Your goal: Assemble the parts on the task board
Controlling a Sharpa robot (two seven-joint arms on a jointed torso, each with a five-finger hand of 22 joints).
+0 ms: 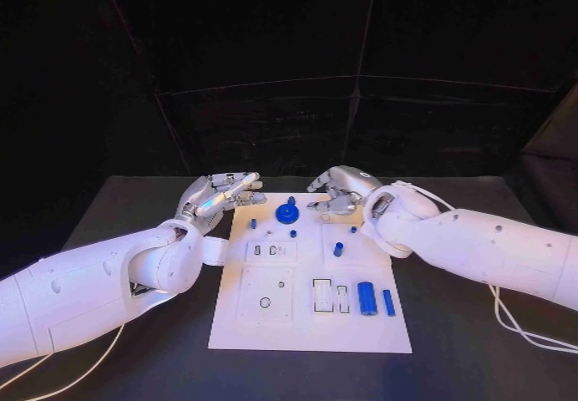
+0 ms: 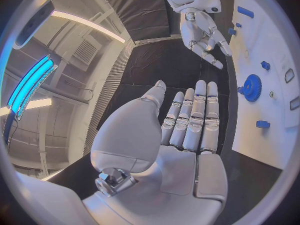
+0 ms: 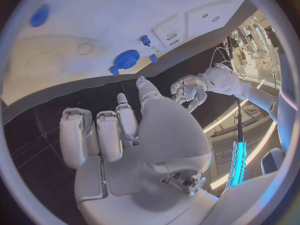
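Note:
The white task board [image 1: 307, 330] lies in the middle of the black table. A blue gear [image 1: 286, 213] sits near its far edge, with small blue pegs [image 1: 253, 223] around it and a short peg [image 1: 338, 248] further in. Two blue cylinders [image 1: 366, 298] lie at the near right. My left hand [image 1: 220, 195] hovers off the board's far left corner, fingers straight and apart, holding nothing. My right hand [image 1: 337, 190] hangs over the far edge just right of the gear, fingers bent downward and empty. The left wrist view shows the left hand [image 2: 187, 130], the gear [image 2: 252, 87] and the right hand [image 2: 203, 35].
Raised white plates with holes [image 1: 266, 294] and open slots [image 1: 323, 294] take up the board's near half. A white cable [image 1: 518, 326] trails on the table under my right arm. In the right wrist view the gear [image 3: 127, 59] stands beyond my right hand [image 3: 119, 135].

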